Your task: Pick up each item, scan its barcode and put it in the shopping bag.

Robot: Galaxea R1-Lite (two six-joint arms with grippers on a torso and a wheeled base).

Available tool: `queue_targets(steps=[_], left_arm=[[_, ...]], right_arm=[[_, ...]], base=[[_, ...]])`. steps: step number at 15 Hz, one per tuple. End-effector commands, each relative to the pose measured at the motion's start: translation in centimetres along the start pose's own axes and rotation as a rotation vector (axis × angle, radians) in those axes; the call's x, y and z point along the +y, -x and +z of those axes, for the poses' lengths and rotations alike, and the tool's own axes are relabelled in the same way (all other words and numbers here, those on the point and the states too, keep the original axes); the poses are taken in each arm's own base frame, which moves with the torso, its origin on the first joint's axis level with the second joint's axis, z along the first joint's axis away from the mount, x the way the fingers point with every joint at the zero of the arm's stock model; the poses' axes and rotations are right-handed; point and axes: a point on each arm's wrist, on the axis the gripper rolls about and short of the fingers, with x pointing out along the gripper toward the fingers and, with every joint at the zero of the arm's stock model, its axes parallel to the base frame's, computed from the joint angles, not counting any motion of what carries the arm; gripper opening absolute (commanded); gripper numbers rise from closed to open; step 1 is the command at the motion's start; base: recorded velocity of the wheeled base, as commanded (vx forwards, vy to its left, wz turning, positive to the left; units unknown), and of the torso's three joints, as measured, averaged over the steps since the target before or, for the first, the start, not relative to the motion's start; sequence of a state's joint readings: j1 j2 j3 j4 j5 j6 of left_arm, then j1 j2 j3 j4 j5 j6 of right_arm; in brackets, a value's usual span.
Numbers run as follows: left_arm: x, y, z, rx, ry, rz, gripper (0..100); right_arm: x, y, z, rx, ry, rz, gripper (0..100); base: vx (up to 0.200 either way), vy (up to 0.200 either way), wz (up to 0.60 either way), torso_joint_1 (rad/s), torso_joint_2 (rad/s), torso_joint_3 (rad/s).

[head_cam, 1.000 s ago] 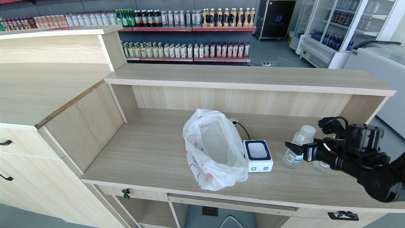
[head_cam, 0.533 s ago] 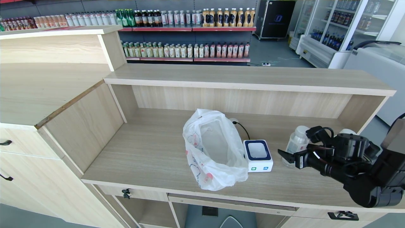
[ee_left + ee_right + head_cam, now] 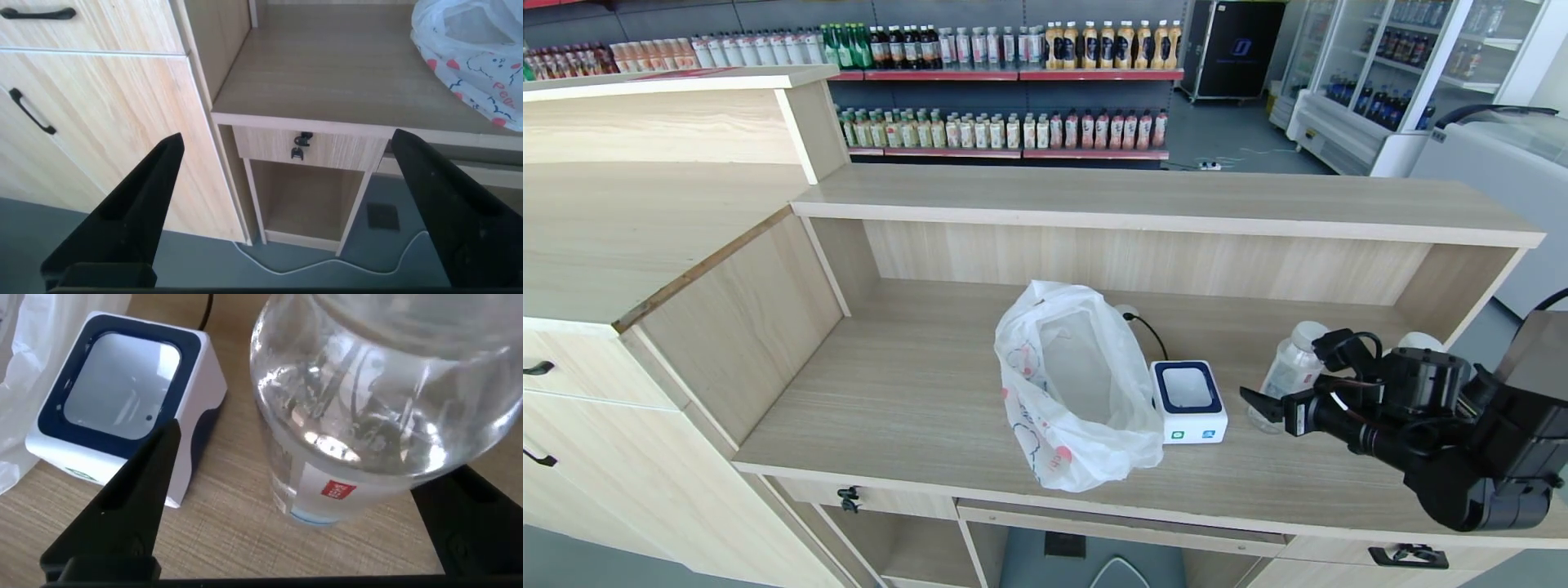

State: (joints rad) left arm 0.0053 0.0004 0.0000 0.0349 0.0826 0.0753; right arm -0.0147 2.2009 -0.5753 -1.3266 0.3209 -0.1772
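Observation:
A clear water bottle (image 3: 1288,372) with a white cap stands on the wooden counter (image 3: 915,392), right of the white-and-blue barcode scanner (image 3: 1188,401). My right gripper (image 3: 1276,395) is open at the bottle's lower half, one finger on each side of it. In the right wrist view the bottle (image 3: 368,433) rises between the fingers of the right gripper (image 3: 302,486), with the scanner (image 3: 122,408) beside it. The white shopping bag (image 3: 1074,384) lies open left of the scanner. My left gripper (image 3: 286,163) is open and holds nothing, held up in front of the counter's front left corner.
A second white bottle cap (image 3: 1421,339) shows behind my right arm. The scanner's black cable (image 3: 1147,327) runs toward the counter's back wall. A raised shelf (image 3: 1160,200) overhangs the back. Drawers with black handles (image 3: 33,110) and a locked drawer (image 3: 301,147) sit below the counter front.
My right arm has come down a little, bringing its open fingers around the bottle's base. In the last half second it has hardly moved.

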Motion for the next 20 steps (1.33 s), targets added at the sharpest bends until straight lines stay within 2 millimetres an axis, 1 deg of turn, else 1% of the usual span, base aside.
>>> queue_targets(steps=[1, 4, 8, 9, 16, 19, 20], left_arm=[[0.0, 0.0, 0.0, 0.000, 0.000, 0.001, 100], [0.0, 0.0, 0.0, 0.000, 0.000, 0.001, 100], [0.0, 0.0, 0.0, 0.000, 0.000, 0.001, 100], [0.0, 0.0, 0.0, 0.000, 0.000, 0.001, 100], [0.0, 0.0, 0.0, 0.000, 0.000, 0.001, 100], [0.0, 0.0, 0.0, 0.000, 0.000, 0.001, 100], [0.0, 0.0, 0.0, 0.000, 0.000, 0.001, 100]], right_arm=[[-0.4, -0.8, 0.0, -0.019, 0.006, -0.003, 100], [-0.8, -1.8, 0.1, -0.036, 0.011, -0.004, 100], [-0.9, -2.2, -0.1, -0.046, 0.013, 0.027, 100], [-0.9, -2.3, 0.0, -0.049, 0.014, 0.026, 0], [-1.8, -2.1, 0.6, -0.088, 0.012, -0.003, 0], [-1.8, -1.2, 2.3, -0.133, -0.033, -0.005, 0], [-1.5, -0.3, 4.0, -0.173, -0.087, 0.021, 0]], base=[[0.000, 0.000, 0.00, 0.000, 0.00, 0.000], [0.000, 0.000, 0.00, 0.000, 0.00, 0.000], [0.000, 0.000, 0.00, 0.000, 0.00, 0.000], [0.000, 0.000, 0.00, 0.000, 0.00, 0.000], [0.000, 0.000, 0.00, 0.000, 0.00, 0.000], [0.000, 0.000, 0.00, 0.000, 0.00, 0.000], [0.000, 0.000, 0.00, 0.000, 0.00, 0.000]])
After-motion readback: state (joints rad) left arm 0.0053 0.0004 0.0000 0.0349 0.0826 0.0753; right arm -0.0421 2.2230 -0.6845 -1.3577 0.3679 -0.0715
